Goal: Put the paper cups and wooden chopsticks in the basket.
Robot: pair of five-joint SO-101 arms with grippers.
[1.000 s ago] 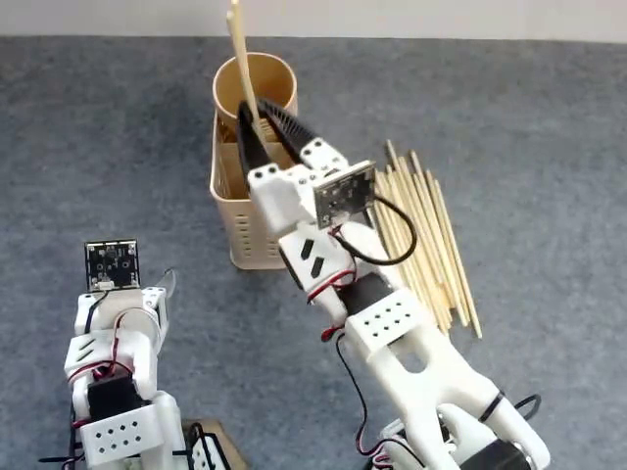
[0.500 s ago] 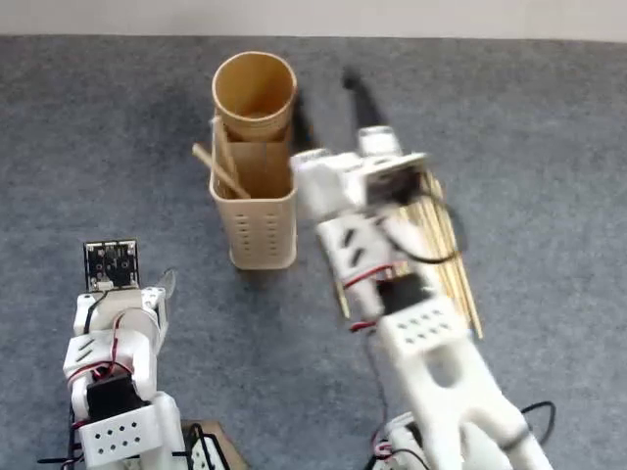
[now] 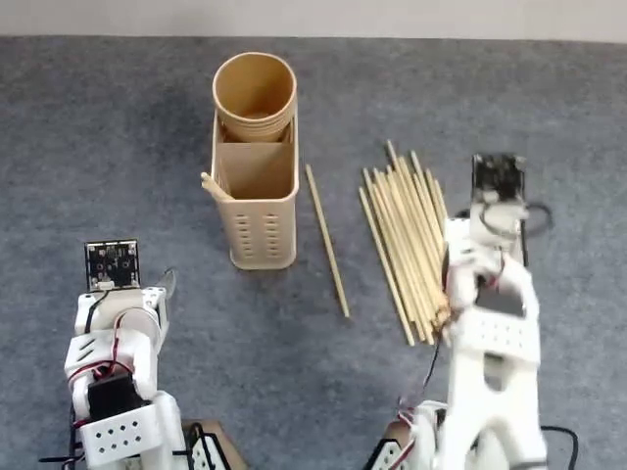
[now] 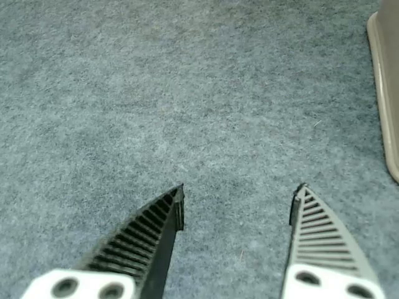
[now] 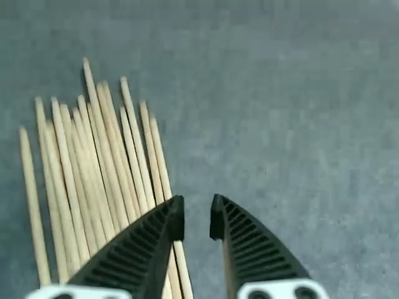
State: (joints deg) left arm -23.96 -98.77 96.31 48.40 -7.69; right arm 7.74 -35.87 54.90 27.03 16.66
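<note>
Right arm (image 3: 490,323) swung from basket (image 3: 260,235) back over chopstick pile (image 3: 402,235). Right wrist view: right gripper (image 5: 196,218) narrowly parted, empty. Left wrist view: left gripper (image 4: 240,202) wide apart.

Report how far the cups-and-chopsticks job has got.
Done: the paper cups sit stacked in the basket's far end, and two chopsticks lean inside it. In hand: nothing; the right gripper hovers slightly open over the chopstick pile, the left gripper open above bare carpet. Left: that pile, plus a loose chopstick lying beside the basket.
</note>
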